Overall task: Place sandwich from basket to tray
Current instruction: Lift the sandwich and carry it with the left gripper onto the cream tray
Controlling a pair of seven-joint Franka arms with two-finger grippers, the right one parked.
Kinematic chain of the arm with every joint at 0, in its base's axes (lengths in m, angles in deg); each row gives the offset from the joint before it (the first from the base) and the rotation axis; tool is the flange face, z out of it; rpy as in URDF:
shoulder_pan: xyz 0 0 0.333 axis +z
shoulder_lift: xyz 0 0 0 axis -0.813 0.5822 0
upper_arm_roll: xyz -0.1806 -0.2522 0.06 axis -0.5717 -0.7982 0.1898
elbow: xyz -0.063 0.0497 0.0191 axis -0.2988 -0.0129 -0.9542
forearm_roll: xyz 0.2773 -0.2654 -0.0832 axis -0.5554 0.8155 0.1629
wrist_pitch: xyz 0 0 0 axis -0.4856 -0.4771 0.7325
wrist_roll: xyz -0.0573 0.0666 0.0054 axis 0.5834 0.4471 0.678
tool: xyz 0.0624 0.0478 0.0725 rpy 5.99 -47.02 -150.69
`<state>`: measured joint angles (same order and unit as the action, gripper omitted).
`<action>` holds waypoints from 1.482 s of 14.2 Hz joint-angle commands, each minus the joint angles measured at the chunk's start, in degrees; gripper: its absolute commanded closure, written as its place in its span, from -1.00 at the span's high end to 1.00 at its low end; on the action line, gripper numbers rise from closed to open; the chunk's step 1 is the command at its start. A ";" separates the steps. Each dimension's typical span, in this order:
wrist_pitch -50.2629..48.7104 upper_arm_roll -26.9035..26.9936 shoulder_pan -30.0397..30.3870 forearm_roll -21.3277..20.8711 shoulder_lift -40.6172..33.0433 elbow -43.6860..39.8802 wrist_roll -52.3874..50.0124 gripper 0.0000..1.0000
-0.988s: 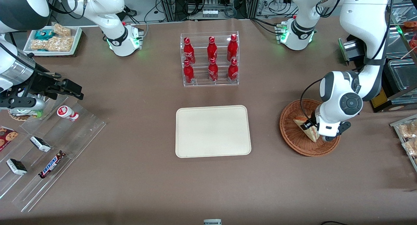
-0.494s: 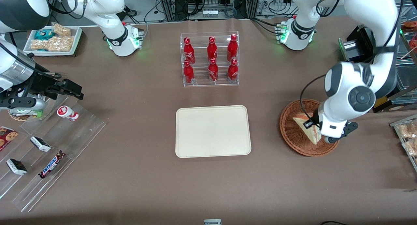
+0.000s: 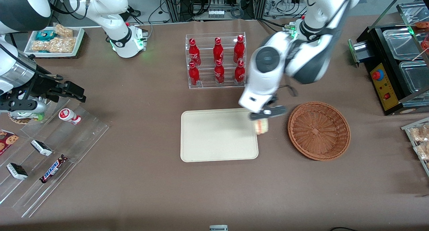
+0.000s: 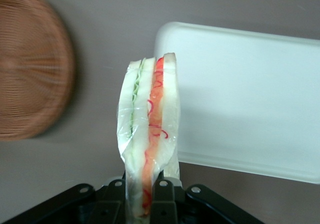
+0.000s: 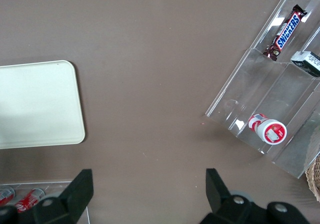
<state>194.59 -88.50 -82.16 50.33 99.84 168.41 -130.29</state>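
Front view shows my gripper (image 3: 262,119) clamped on the sandwich (image 3: 261,126), lifted clear of the basket (image 3: 319,130) and hanging above the edge of the tray (image 3: 218,135). What's left, I judge: move over the tray, lower, release.

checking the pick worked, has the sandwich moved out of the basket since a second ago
Yes. The sandwich has left the basket and now hangs in the gripper, shut on it, at the edge of the tray, above the tray's basket-side rim.
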 commanded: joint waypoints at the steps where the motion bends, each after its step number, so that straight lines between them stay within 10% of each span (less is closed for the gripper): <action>1: 3.69 0.78 -4.04 -1.70 8.90 -6.88 -0.28 -0.98; 9: 10.99 0.78 -8.36 -8.12 20.96 -13.93 -0.45 -0.92; 11: 11.26 0.78 -8.45 -8.12 22.10 -13.84 0.16 -0.60; 13: 11.35 0.78 -8.79 -8.21 23.16 -13.84 -0.45 0.92; 21: 5.83 0.78 -1.17 -5.42 11.67 -13.31 -2.63 0.99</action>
<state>204.27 -87.36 -87.43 43.57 118.13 153.26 -131.30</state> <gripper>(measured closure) 0.075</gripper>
